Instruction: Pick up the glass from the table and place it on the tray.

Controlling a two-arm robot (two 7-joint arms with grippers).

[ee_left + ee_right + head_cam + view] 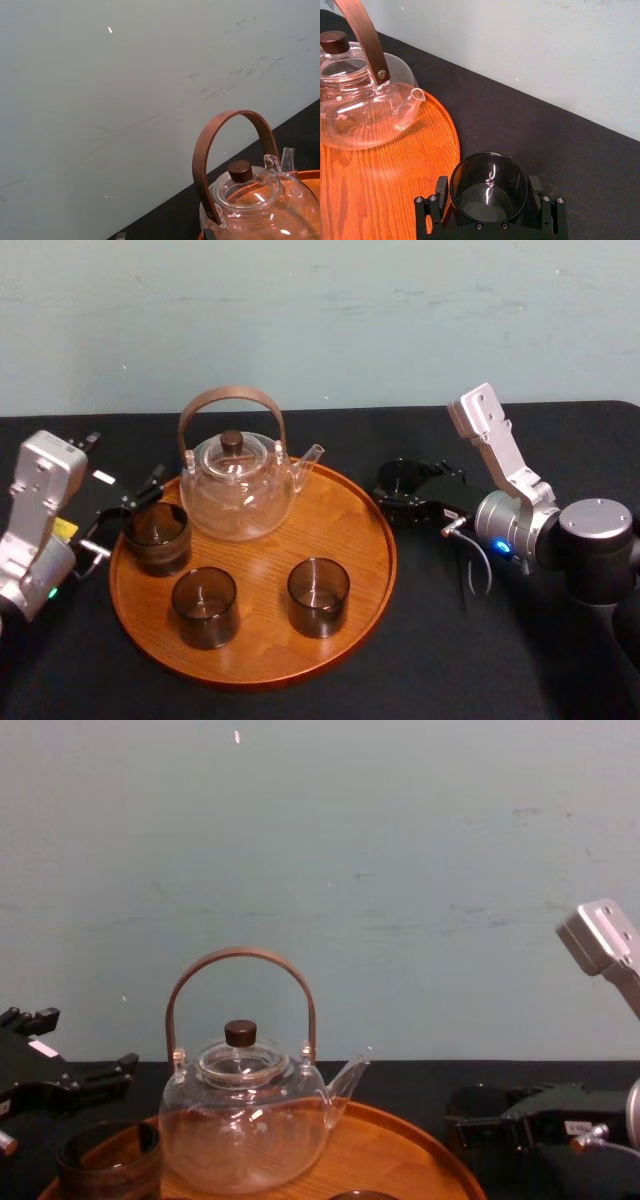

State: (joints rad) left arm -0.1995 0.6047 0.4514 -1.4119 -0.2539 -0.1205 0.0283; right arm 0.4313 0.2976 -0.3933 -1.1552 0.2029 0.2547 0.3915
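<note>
One glass (487, 175) is just right of the tray (350, 570), your right gripper (488, 189) open around it. Left gripper (125, 515) is spread open, empty, at the tray's left edge.

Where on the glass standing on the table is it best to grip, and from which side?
Its straight side wall, from the right, away from the tray: the glass stands upright, and the right gripper sits around it. Left gripper waits at the tray's left.
</note>
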